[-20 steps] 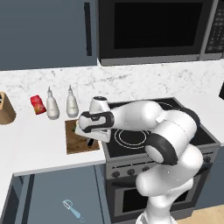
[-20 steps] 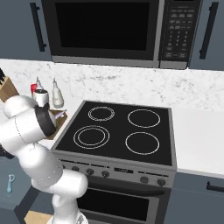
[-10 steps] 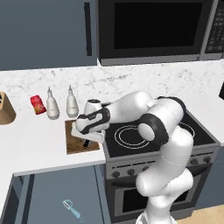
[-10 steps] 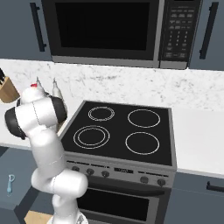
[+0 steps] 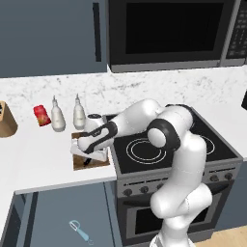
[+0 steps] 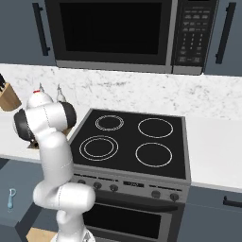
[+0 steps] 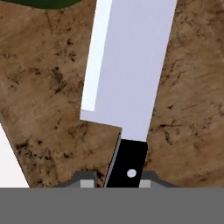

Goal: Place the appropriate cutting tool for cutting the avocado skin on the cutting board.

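Low gripper (image 7: 118,177), knife (image 7: 127,83) over cutting board (image 7: 48,109)

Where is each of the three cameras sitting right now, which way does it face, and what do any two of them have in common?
Left base view: behind the arm on its left, facing the counter; the white arm reaches to the brown wooden cutting board.
Right base view: behind on the right, facing the black stovetop; the arm rises lower left.
Hand view: on the hand, looking along the gripper at the silver-bladed, dark-handled knife over the board.
Shared: both base views show the stovetop and the tan knife block.
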